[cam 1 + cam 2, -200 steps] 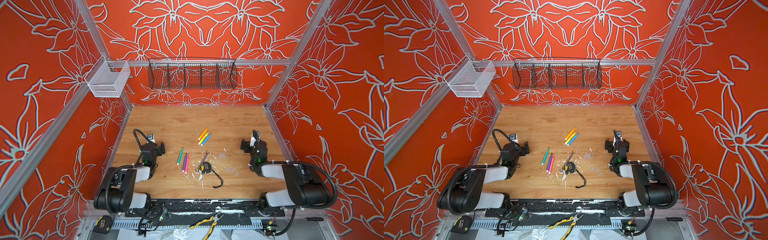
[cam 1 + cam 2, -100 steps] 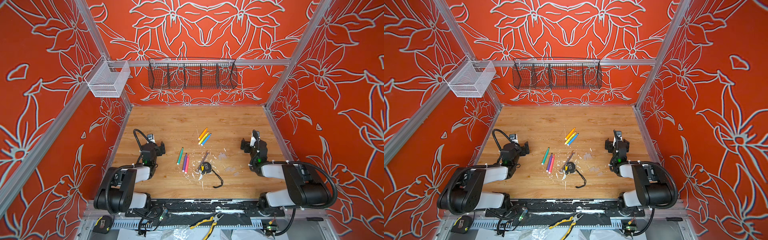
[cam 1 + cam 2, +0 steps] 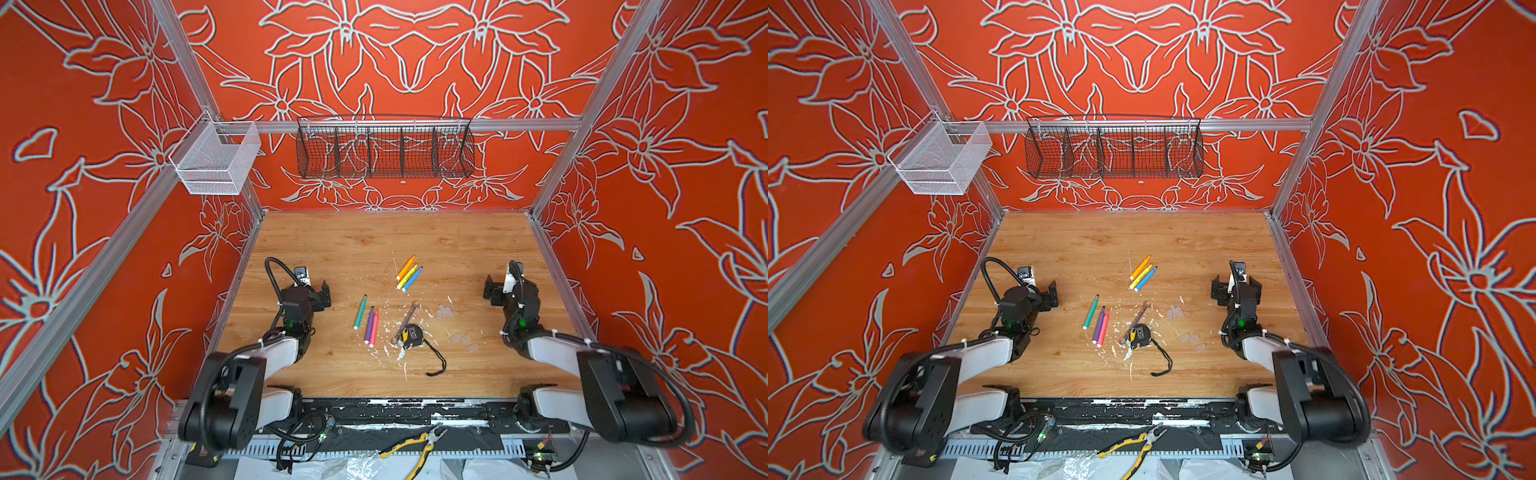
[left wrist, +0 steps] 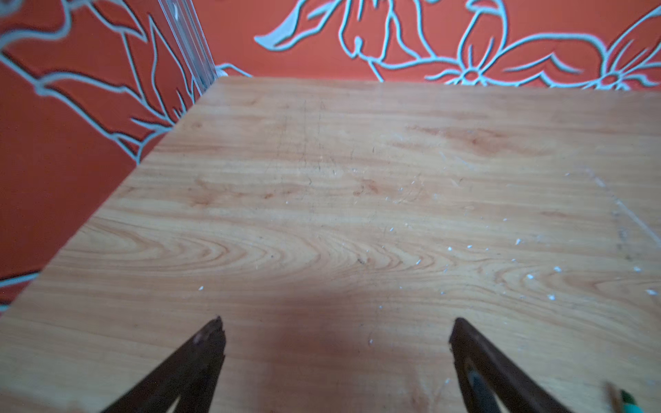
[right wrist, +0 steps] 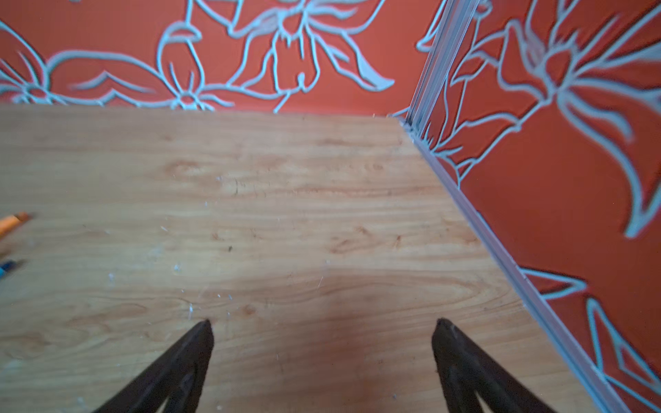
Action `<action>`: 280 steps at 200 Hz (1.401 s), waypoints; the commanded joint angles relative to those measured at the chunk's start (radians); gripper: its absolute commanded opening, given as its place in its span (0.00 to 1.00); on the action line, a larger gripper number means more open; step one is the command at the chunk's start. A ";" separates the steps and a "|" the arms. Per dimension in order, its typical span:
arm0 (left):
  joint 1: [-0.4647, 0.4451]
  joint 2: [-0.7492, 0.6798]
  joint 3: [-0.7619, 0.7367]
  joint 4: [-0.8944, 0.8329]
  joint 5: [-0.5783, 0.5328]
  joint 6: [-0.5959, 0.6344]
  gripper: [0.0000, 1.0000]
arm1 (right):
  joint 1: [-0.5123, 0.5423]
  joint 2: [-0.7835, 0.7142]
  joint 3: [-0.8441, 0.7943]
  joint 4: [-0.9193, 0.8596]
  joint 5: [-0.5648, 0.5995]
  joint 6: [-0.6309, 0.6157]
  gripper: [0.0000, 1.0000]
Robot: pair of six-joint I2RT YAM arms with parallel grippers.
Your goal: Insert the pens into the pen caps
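Both arms have just begun to move: the left tool (image 4: pixel 336 323) and right tool (image 5: pixel 323 323) hover low at opposite sides of the desk (image 3: pixel 332 241), jaws wide apart and empty. Mid-desk lie the green, purple and pink pens (image 3: pixel 369 325), with the orange, yellow and blue pens (image 3: pixel 407 274) farther back. Faint clear pen caps (image 3: pixel 444 311) sit nearer the right arm. No pen looks capped, so the task seems unstarted.
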 commanded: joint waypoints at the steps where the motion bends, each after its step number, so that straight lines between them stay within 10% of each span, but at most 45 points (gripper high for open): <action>1: -0.007 -0.144 0.077 -0.215 -0.077 -0.072 0.97 | 0.006 -0.132 -0.019 -0.095 0.056 0.020 0.97; 55: -0.007 -0.362 0.266 -0.577 0.482 -0.254 0.97 | -0.002 -0.409 0.216 -0.724 -0.089 0.395 0.98; 94: -0.001 -0.447 0.287 -0.607 0.406 -0.395 0.97 | -0.005 -0.478 0.185 -0.592 -0.298 0.426 0.98; 123: -0.006 -0.307 0.534 -0.952 0.390 -0.538 0.97 | -0.006 -0.424 0.192 -0.471 -0.481 0.463 0.98; 154: -0.005 -0.275 0.560 -0.979 0.206 -0.581 0.97 | -0.007 -0.383 0.264 -0.642 -0.287 0.553 0.98; 233: -0.003 -0.615 0.178 -0.708 0.110 -0.598 0.97 | -0.004 -0.217 0.194 -0.540 -0.226 0.480 0.98; 280: -0.004 -0.440 0.315 -0.810 0.211 -0.529 0.98 | -0.004 -0.025 0.239 -0.521 -0.181 0.482 0.98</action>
